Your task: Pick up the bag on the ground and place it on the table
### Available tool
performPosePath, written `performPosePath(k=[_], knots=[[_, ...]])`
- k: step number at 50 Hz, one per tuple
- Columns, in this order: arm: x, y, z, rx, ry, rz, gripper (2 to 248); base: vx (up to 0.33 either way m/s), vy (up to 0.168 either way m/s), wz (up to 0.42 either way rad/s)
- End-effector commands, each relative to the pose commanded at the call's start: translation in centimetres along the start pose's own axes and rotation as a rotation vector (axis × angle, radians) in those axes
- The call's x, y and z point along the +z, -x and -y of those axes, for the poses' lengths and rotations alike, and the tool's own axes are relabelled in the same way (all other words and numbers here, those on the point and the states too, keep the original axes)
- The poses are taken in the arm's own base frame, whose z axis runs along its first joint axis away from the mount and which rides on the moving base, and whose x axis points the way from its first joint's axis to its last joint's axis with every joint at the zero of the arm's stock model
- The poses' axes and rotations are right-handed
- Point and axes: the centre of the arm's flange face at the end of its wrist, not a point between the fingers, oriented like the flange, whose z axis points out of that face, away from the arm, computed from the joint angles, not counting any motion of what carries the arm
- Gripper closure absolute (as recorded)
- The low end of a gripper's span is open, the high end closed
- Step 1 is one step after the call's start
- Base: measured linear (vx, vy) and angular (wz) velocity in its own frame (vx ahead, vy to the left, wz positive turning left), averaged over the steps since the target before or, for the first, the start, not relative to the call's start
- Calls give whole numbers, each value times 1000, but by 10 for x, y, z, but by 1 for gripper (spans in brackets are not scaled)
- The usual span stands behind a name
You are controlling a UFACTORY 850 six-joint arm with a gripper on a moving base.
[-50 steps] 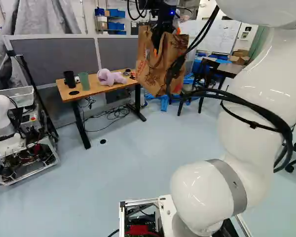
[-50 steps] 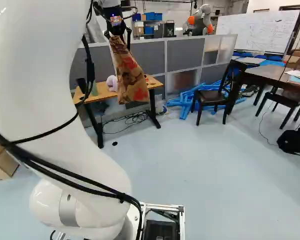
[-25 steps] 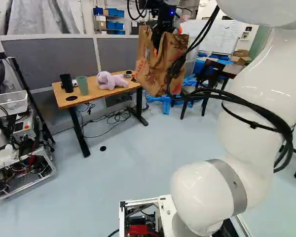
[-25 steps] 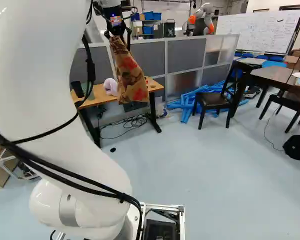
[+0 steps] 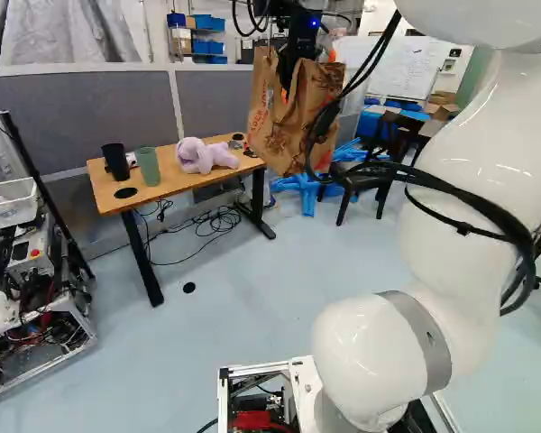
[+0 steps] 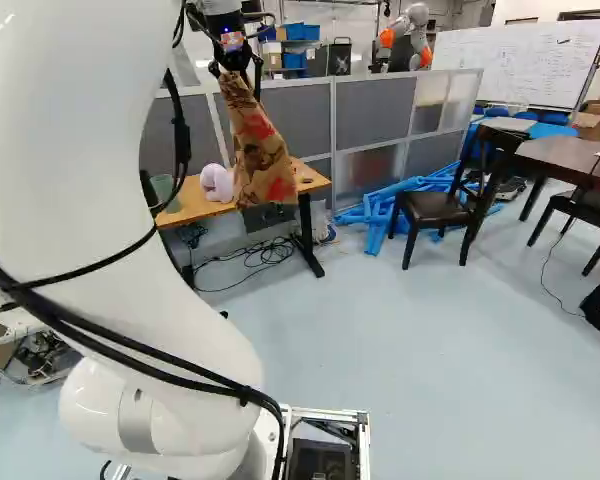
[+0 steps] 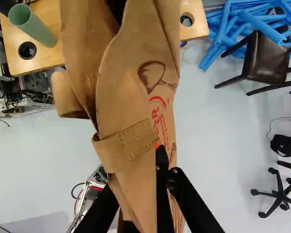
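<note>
In the left base view my gripper [image 5: 288, 86] is high up, shut on the handle of the brown paper bag [image 5: 311, 108]. The bag hangs in the air, its lower part overlapping the right end of the wooden table [image 5: 176, 180] in that view. The right base view shows the bag [image 6: 258, 150] edge-on below the wrist. In the wrist view the gripper [image 7: 163, 167] has its black fingers closed at a folded paper strap, and the bag [image 7: 136, 87] stretches ahead of them, covering part of the table [image 7: 48, 60].
On the table stand a black cup [image 5: 115, 161] and a green cup [image 5: 148, 166], beside a purple plush toy [image 5: 203, 155]. Another robot [image 5: 32, 307] is at the left. Grey partitions [image 6: 370, 110] stand behind; a dark chair [image 6: 435, 205] and blue tubes [image 6: 375, 212] lie to the right.
The base has moved: in the left base view the table appears larger and farther left. The arm holds its pose above its lowest joint, and the bag travels along in the shut gripper.
</note>
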Motion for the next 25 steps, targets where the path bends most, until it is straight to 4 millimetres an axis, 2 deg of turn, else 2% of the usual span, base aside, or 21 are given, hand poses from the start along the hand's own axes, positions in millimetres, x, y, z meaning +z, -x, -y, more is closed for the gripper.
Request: performPosePath(k=[25], knots=[[0, 0, 0, 0, 0, 0, 229, 233, 71, -25]])
